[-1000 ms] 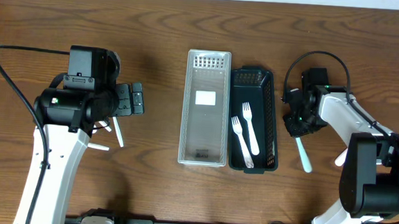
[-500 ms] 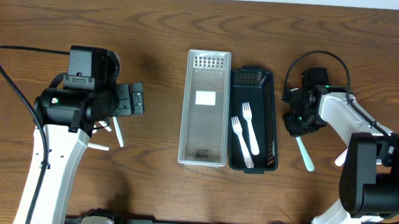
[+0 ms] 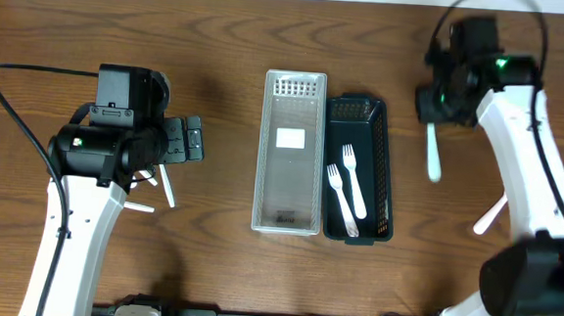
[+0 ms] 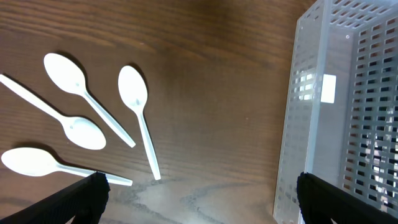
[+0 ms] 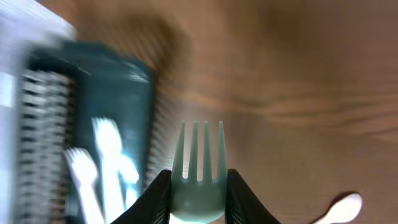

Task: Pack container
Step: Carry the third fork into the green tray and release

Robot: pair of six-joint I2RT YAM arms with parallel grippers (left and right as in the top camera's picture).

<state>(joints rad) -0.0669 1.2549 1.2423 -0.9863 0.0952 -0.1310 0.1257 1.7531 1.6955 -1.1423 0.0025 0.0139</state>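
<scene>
Fork is pinched in the right jaws, left jaws spread; if swung fast, it could be dropped beside the basket.

Right gripper: bare table ahead; dark basket ahead-left.
Left gripper: spoons left, clear tray wall right, open wood between.

pale fork: held aloft, right of bins | dark bin: two white forks inside | clear bin: alongside
</scene>
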